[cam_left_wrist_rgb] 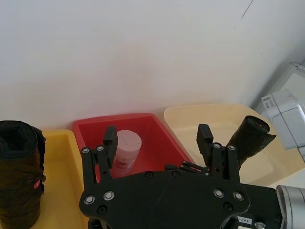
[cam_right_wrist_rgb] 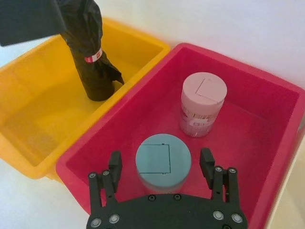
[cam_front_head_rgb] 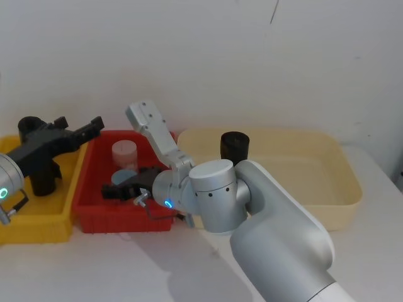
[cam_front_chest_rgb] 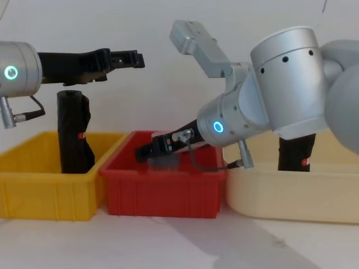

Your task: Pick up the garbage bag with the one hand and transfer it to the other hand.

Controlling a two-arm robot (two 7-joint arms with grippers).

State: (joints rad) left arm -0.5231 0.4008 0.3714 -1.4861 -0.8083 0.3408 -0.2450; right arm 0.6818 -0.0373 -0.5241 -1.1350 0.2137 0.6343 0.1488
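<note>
Glossy black plastic: the garbage bag (cam_front_head_rgb: 41,176) upright in the yellow bin (cam_front_head_rgb: 38,223), head view, left gripper (cam_front_head_rgb: 88,130) above and just past it. Right gripper (cam_front_head_rgb: 116,190) low inside the red bin (cam_front_head_rgb: 94,204).

Left wrist view: left jaws released, empty, garbage bag (cam_left_wrist_rgb: 19,174) off to the side.

Right wrist view: right jaws also released, straddling the blue-lidded jar (cam_right_wrist_rgb: 163,161), pink-lidded jar (cam_right_wrist_rgb: 203,105) beyond.

Chest view: left gripper (cam_front_chest_rgb: 126,59) higher than the bag top (cam_front_chest_rgb: 72,96). Risk: descending off-centre, tipping the roll; right gripper (cam_front_chest_rgb: 145,151) knocking a jar on withdrawal.
</note>
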